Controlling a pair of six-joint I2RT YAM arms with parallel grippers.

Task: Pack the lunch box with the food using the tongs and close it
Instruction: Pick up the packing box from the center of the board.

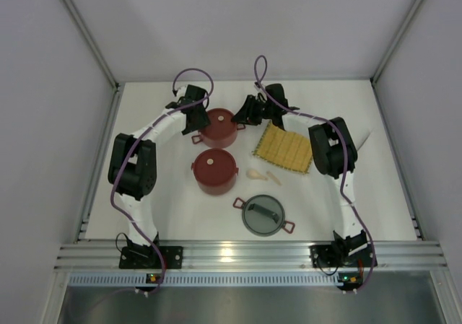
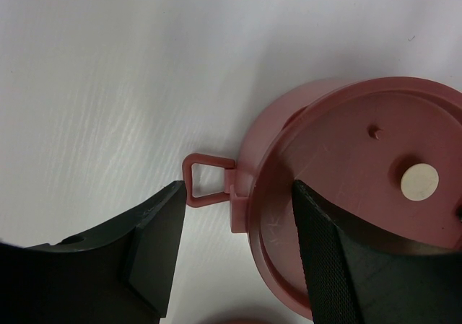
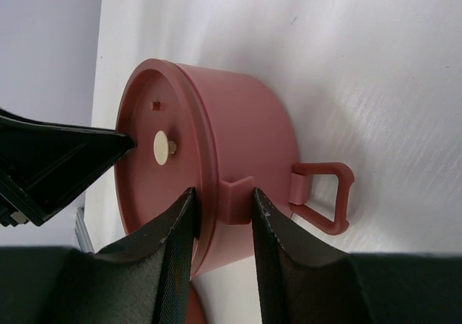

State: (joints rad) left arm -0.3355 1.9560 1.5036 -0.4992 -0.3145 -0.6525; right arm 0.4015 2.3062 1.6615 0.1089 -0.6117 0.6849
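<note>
At the table's (image 1: 144, 100) far middle, the L gripper (image 2: 238, 223) stands spread astride the far tier's (image 1: 218, 129) left rim. One finger is outside by the handle (image 2: 209, 182), the other over the lid (image 2: 361, 165), w/ nothing pinched. On the opposite side, the R gripper (image 3: 224, 230) has its fingers set narrow about the lid edge & the tab (image 3: 236, 200) under it; can't tell if it bites. Food & tongs aren't made out in any view.

Step, as I judge: getting this tier open; packing not begun. Next move needs R to catch the lid only, not tab w/ bowl. L should steady the bowl & get its finger off the lid top before a straight lift.

Room: open to the left & toward the far wall. The near tier (image 1: 214, 171) sits just in front, the mat (image 1: 283, 149) just right of R, & the grey lid (image 1: 263, 216) nearer the bases.
</note>
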